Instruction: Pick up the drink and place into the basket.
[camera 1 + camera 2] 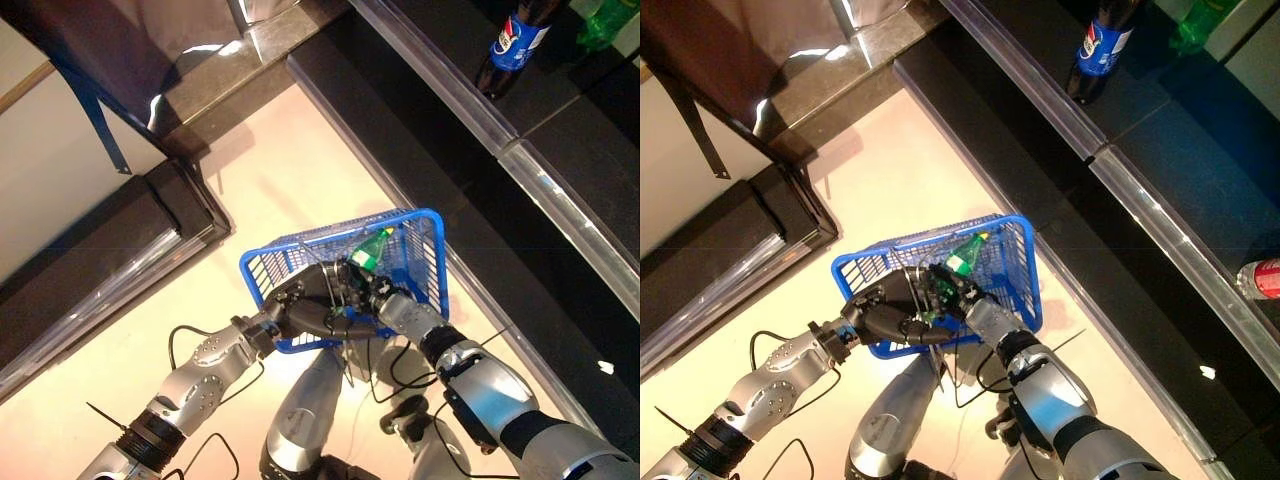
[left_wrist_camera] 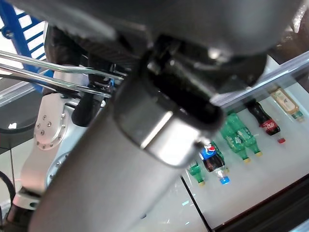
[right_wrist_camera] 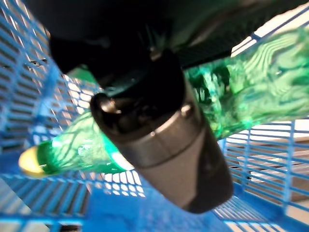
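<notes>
A blue wire basket (image 1: 415,250) hangs low over the pale floor. My left hand (image 1: 308,308) is curled round its thin metal handle (image 2: 53,62) at the near rim. A green drink bottle (image 1: 372,247) with a yellow cap (image 3: 29,162) lies tilted inside the basket, cap pointing away from me. My right hand (image 1: 378,296) reaches in over the near rim and is opening to let go of the bottle's body (image 3: 260,92), its thumb (image 3: 164,145) across it. The blue mesh shows just behind the bottle.
A dark shelf with a clear front rail (image 1: 470,110) runs along the right, bearing a cola bottle with a blue label (image 1: 512,45), a green bottle (image 1: 605,20) and a red-labelled one (image 1: 1260,278). A dark cabinet (image 1: 110,250) stands on the left.
</notes>
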Robot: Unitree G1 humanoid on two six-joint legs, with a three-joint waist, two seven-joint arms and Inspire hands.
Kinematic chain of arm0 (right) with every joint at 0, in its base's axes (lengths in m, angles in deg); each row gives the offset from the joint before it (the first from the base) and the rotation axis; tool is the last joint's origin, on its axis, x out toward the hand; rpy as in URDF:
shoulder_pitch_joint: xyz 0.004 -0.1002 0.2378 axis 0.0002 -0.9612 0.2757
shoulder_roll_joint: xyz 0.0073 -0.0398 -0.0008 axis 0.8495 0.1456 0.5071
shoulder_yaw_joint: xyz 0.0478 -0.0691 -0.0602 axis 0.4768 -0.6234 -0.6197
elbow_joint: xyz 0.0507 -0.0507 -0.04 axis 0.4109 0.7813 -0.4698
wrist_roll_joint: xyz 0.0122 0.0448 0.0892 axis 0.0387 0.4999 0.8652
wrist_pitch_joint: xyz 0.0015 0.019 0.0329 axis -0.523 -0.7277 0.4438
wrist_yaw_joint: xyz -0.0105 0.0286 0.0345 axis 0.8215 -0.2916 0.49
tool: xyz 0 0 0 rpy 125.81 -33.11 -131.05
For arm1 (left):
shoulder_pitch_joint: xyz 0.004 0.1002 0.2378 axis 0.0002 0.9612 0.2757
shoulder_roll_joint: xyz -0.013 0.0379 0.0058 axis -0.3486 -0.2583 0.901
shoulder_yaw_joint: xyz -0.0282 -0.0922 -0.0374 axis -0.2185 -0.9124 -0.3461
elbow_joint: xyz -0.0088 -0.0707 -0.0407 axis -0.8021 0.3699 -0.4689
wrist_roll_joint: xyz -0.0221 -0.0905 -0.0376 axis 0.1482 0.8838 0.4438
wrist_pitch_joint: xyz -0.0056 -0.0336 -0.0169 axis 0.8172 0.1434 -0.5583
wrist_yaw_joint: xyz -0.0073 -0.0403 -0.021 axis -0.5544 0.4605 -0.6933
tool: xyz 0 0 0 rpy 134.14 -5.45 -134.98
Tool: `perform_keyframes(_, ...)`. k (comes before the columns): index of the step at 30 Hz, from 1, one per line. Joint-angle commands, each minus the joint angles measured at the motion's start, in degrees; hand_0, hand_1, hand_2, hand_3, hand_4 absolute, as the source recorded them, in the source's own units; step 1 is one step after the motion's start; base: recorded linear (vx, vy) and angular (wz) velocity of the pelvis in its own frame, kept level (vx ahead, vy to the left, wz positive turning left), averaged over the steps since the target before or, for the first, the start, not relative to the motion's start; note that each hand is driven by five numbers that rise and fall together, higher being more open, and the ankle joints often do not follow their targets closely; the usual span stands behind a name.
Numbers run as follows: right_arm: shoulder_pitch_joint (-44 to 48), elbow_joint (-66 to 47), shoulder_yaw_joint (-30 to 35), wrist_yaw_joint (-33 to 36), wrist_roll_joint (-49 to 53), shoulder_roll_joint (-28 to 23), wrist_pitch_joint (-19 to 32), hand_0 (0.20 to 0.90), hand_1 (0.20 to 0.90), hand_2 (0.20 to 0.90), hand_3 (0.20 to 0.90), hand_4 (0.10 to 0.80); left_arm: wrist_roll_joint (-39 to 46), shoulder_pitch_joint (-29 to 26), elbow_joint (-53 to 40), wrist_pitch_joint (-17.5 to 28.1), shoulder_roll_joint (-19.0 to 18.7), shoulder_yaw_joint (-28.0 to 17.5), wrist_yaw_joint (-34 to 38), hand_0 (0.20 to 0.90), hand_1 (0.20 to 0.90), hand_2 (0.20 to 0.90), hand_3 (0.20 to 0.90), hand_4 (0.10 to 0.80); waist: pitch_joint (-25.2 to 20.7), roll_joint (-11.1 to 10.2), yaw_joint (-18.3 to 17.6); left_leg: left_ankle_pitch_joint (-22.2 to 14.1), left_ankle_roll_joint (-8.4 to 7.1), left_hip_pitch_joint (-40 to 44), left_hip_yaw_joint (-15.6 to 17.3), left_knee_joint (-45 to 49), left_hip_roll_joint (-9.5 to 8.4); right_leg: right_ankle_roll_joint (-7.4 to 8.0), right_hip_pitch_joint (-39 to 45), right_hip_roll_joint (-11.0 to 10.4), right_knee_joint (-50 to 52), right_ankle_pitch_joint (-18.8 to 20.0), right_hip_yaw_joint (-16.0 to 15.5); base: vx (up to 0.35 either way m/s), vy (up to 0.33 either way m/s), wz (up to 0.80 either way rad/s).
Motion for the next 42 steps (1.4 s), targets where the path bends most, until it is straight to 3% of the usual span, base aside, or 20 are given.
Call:
perform_keyframes(1,11.04,-2.43,2.57,-6.12,3.66,3.47,0.65,0.9,0.9,0.9,0.9,0.8,6.15,-8.79,-23.28,9.5,4.82,-3.63,-8.08,0.3,0.3,0.3,0.2,0.1,-1.27,3.23,0.0,-1.23,1.51,-0.99,-0.24,1.97,-0.97,-1.98,-1.14,0.16,0.32,7.88,0.97,0.0,0.0,0.0)
perform_keyframes(18,9.92,-4.98,2.69,-7.36,4.51,2.81,2.76,0.9,0.9,0.9,0.9,0.8,5.91,-8.16,-22.98,9.77,5.53,-3.62,-6.2,0.3,0.3,0.3,0.2,0.1,-1.27,3.28,-0.94,-1.26,1.73,-1.41,0.94,2.03,-0.66,-1.89,-2.72,-0.16,1.31,7.88,1.4,-0.001,0.002,0.0)
perform_keyframes(24,7.44,-9.93,2.57,-11.34,4.57,-0.56,5.52,0.9,0.9,0.9,0.9,0.8,6.2,-6.3,-22.25,9.23,4.32,-5.04,-5.66,0.3,0.3,0.3,0.2,0.1,-1.27,3.15,-1.67,-1.24,1.6,-1.15,1.66,1.87,-0.45,-1.76,-2.71,-0.42,1.29,7.99,1.43,0.0,0.0,0.0)
perform_keyframes(32,-8.06,-29.97,2.59,-10.78,0.23,-5.59,11.2,0.9,0.9,0.9,0.9,0.8,8.72,1.88,-21.02,9.89,4.86,-10.92,-4.71,0.3,0.3,0.3,0.2,0.1,-1.27,1.64,-4.79,-1.32,1.46,0.0,3.33,0.26,0.58,-1.74,-2.38,0.57,-0.95,8.65,2.64,-0.044,-0.011,-0.07)
perform_keyframes(34,-12.06,-35.13,2.26,-9.5,-2.53,-5.75,10.78,0.9,0.9,0.9,0.9,0.8,7.69,3.84,-20.7,11.05,5.66,-11.81,-3.29,0.3,0.3,0.3,0.2,0.1,-1.27,1.48,-5.67,0.34,1.84,-0.2,4.07,-0.52,1.07,-2.42,-2.74,1.14,-2.11,10.29,2.53,-0.127,0.021,-0.09)
perform_keyframes(42,-29.24,-48.0,0.71,-10.77,-12.4,-6.34,7.05,0.9,0.9,0.9,0.9,0.8,6.66,10.24,-15.24,14.82,9.28,-15.22,3.25,0.3,0.3,0.3,0.2,0.1,-1.9,-0.7,-9.96,0.58,1.6,3.69,6.7,-2.64,3.2,-2.29,0.0,3.85,-5.56,10.32,5.51,-0.031,-0.008,-0.29)
